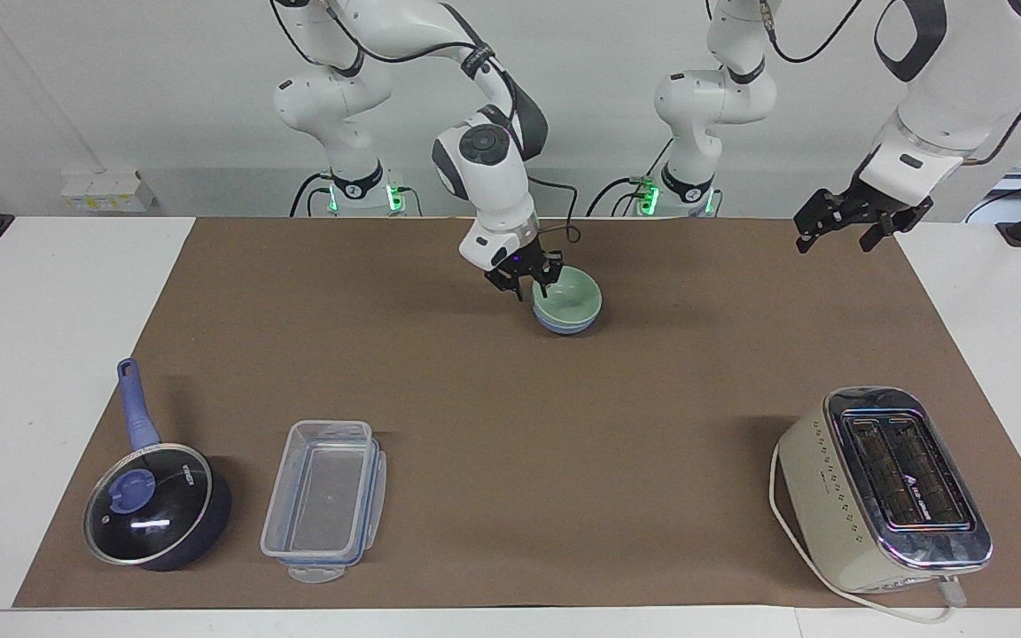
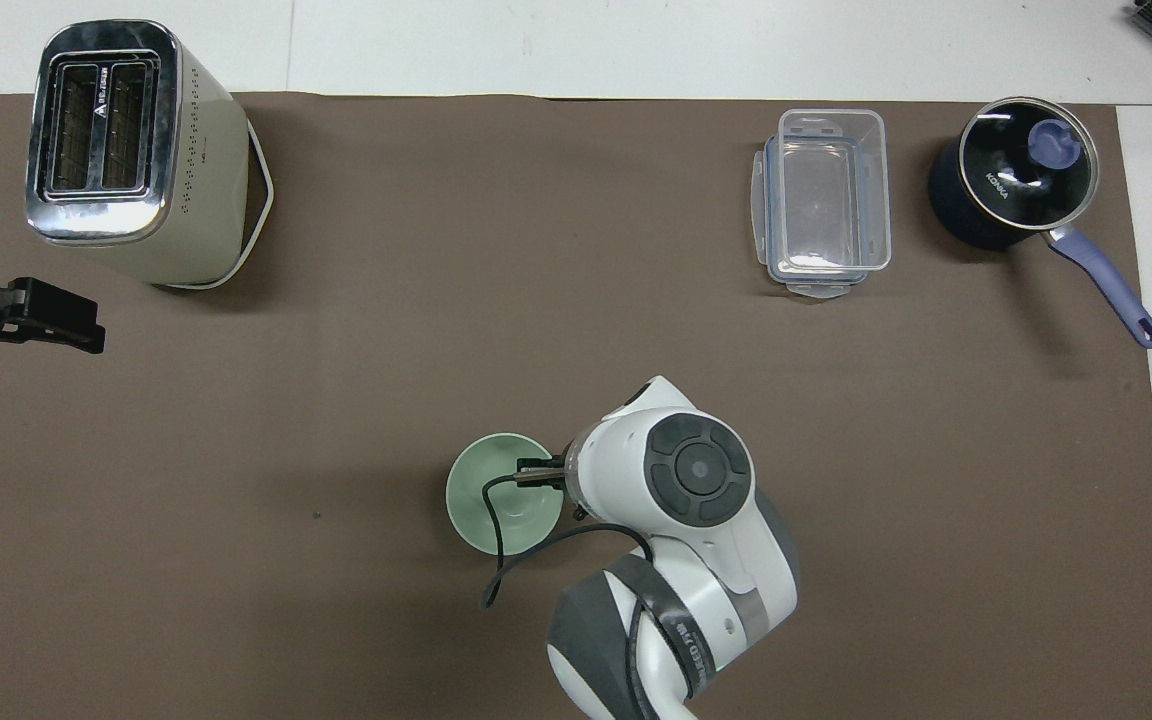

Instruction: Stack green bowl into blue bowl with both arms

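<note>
Right hand (image 1: 531, 282) over mint-green bowl (image 1: 572, 297) nested in periwinkle-blue bowl (image 1: 564, 326)

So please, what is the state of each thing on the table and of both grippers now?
green bowl: nested in the blue bowl, upright.
blue bowl: under it, on the mat.
right gripper: open, over the green bowl's rim.
left gripper: open, waiting, holds nothing.
saucepan: lid on.
container: lid on, nothing inside.
toaster: slots look empty.

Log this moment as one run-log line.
green bowl: nested in blue bowl | right pincer: open, above green bowl's rim | left pincer: open, waiting
</note>
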Controlling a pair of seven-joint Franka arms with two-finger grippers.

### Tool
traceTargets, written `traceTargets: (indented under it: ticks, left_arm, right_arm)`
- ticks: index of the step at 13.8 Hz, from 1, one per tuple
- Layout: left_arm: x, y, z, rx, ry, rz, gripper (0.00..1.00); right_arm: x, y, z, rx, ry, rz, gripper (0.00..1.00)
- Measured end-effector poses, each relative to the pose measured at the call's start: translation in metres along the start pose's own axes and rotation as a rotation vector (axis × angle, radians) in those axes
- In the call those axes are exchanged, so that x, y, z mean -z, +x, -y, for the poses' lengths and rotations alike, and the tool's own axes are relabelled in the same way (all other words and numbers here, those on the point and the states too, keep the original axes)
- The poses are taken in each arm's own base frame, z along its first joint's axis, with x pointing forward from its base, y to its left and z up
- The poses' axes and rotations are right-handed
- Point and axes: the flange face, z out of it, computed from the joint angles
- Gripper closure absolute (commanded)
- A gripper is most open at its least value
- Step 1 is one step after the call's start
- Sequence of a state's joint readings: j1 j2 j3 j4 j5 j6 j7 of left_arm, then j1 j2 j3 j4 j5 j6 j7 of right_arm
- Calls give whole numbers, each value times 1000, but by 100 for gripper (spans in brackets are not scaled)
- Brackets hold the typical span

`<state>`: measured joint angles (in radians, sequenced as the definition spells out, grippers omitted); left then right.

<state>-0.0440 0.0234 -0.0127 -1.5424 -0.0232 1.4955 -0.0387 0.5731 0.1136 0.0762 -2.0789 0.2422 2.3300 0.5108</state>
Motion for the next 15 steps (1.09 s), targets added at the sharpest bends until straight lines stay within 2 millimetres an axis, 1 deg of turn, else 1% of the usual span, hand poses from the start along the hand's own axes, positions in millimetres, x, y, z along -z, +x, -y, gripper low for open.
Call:
traceTargets:
  ticks: [1, 3, 5, 7, 10, 12, 13, 15]
  left_arm:
    - [0, 0, 0, 0, 0, 0, 0]
    - [0, 0, 0, 0, 0, 0, 0]
    - [0, 0, 0, 0, 0, 0, 0]
    - [0, 0, 0, 0, 0, 0, 0]
    - [0, 0, 0, 0, 0, 0, 0]
    - [0, 0, 0, 0, 0, 0, 0]
    - [0, 0, 0, 0, 0, 0, 0]
    - [0, 0, 0, 0, 0, 0, 0]
  right_arm:
    - [15, 6, -9, -19, 5, -12, 6]
    - [45, 20, -37, -65, 0, -29, 0]
    - [74, 37, -74, -100, -36, -67, 0]
    - [95, 53, -111, -147, -56, -102, 0]
    - [126, 76, -176, -159, -69, -152, 0]
    - [149, 85, -220, -152, -81, -168, 0]
    - [164, 87, -239, -154, -87, -170, 0]
    - [200, 89, -269, -152, -106, -165, 0]
